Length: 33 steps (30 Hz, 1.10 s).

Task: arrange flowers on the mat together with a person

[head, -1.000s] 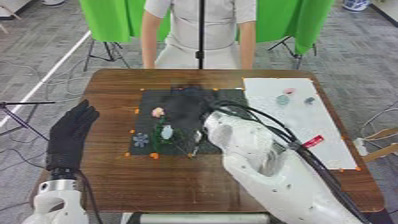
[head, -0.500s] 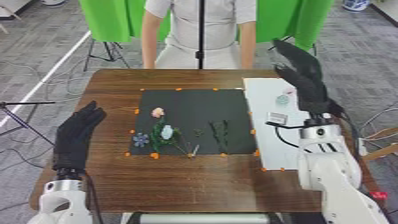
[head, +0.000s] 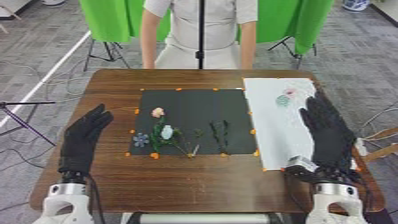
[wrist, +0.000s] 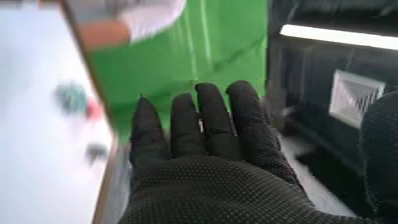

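The black mat (head: 195,102) lay on the bench (head: 195,185), and the flowers were on its left and near parts. A pink flower (head: 158,112) was by the mat's left edge. The blue flower (head: 140,140) was close to its near left corner, with a white flower (head: 167,132) beside it. Dark stems (head: 226,135) lay by the near edge, pointing to the far edge. It looked like they were laid that way to make one growing plant. Orange bits (head: 155,156) sat around the mat's edges, maybe to keep it from sliding.

The white sheet (head: 266,130) was by the bench's right edge. A green flower (head: 282,101) and a rosy flower (head: 290,92) lay near its far end, likely saved there for later.

The right hand (head: 330,137) was over the bench's right side. Its fingers were straight with little gaps, and it held nothing. The left hand (head: 82,142) was by the left edge, its fingers straight and nearly together, likely waiting out of the way. The next job might be picking a saved flower, gently, so the others didn't get bumped.
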### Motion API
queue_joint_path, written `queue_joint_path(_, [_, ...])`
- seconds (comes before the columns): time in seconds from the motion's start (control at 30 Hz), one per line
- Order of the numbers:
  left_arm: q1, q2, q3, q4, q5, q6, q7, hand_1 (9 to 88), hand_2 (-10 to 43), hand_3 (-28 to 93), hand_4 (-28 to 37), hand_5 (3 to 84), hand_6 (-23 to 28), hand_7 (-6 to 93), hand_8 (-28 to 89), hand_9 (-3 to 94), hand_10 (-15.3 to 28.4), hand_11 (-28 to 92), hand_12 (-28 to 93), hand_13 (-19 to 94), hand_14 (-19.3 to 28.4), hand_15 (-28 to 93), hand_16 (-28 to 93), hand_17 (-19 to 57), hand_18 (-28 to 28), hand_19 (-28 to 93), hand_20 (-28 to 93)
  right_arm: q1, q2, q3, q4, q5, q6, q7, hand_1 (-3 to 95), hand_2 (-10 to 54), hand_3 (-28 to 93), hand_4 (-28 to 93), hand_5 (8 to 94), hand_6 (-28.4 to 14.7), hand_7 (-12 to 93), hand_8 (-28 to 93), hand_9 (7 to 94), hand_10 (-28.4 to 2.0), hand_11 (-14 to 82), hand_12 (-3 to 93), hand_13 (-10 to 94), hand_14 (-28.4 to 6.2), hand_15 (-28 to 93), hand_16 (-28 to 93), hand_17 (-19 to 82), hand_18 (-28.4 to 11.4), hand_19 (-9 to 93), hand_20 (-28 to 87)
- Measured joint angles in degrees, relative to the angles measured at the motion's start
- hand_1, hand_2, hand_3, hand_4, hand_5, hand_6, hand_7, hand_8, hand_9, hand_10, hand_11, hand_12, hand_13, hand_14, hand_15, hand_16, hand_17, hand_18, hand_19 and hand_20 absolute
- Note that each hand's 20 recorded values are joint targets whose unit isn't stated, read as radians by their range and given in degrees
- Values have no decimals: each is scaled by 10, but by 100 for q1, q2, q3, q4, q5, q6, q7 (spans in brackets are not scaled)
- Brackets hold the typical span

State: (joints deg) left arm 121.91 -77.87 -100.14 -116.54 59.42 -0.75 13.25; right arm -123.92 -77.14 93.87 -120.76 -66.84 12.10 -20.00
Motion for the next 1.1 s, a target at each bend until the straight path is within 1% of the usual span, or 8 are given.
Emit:
queue_joint_path(0.13, [26, 0, 0, -7, 0, -12, 6, 252, 13, 646, -201, 475, 47, 79, -60, 454, 138, 118, 125, 358, 151, 101, -6, 85, 76, 22, 163, -79, -77, 188, 3, -50, -43, 66, 47, 49, 779, -211, 390, -71, 86, -106, 405, -127, 39, 56, 273, -58, 81, -6, 172, -45, -7, 201])
queue_joint_path(0.27, [35, 0, 0, -8, 1, -39, 12, 251, 12, 647, -200, 475, 46, 79, -60, 454, 136, 118, 126, 358, 151, 102, -5, 78, 83, 19, 162, -64, -116, 248, 13, -83, -276, 84, 47, 48, 780, -210, 396, -71, 85, -105, 411, -130, 40, 57, 276, -62, 91, -14, 173, -49, -5, 201])
queue_joint_path(0.47, [26, 23, 24, -8, 2, -41, 59, 251, 11, 648, -200, 474, 44, 84, -61, 456, 134, 119, 127, 359, 151, 103, -2, 72, 88, 17, 161, 39, -141, 241, 47, -99, -409, 236, 43, 53, 771, -210, 394, -76, 74, -101, 402, -139, 37, 58, 261, -71, 97, -30, 164, -61, -7, 198])
queue_joint_path(0.63, [-76, 65, 143, 16, 2, -24, 156, 251, 11, 647, -201, 476, 43, 88, -61, 455, 132, 121, 128, 361, 152, 103, -1, 70, 87, 17, 160, 110, -172, 287, 48, -9, -795, 584, 40, 56, 764, -208, 372, -76, 62, -95, 376, -146, 32, 59, 242, -75, 96, -32, 152, -71, -5, 195])
queue_joint_path(0.77, [-245, 63, 265, 39, 2, -35, 174, 252, 12, 645, -202, 477, 44, 89, -62, 455, 132, 121, 129, 361, 151, 103, 0, 68, 86, 17, 159, 162, -199, 255, 56, 17, -890, 689, 41, 60, 756, -205, 367, -74, 62, -91, 370, -146, 31, 61, 238, -79, 96, -31, 149, -73, -3, 193])
queue_joint_path(0.93, [-405, 36, 378, 34, 19, -148, 147, 250, 12, 645, -202, 475, 43, 89, -62, 455, 132, 120, 129, 359, 151, 102, 0, 67, 88, 16, 158, 248, -232, 172, 71, 15, -962, 708, 41, 60, 756, -202, 367, -73, 62, -90, 371, -148, 31, 63, 241, -82, 98, -27, 150, -72, -1, 193])
queue_joint_path(1.0, [-430, 29, 397, 19, 19, -188, 133, 249, 11, 645, -201, 473, 43, 91, -61, 453, 130, 120, 130, 356, 150, 102, 0, 60, 109, 19, 157, 265, -251, 168, 70, 15, -998, 698, 41, 58, 758, -201, 369, -72, 62, -90, 373, -149, 31, 64, 243, -85, 100, -24, 150, -72, 0, 193])
queue_joint_path(1.1, [-431, 10, 393, -22, 19, -243, 96, 253, 4, 643, -197, 471, 42, 89, -60, 450, 129, 118, 131, 354, 149, 101, 2, 55, 118, 27, 152, 240, -261, 175, 57, 15, -1033, 690, 44, 53, 760, -200, 371, -72, 63, -90, 375, -149, 32, 66, 244, -86, 100, -21, 151, -73, 0, 194])
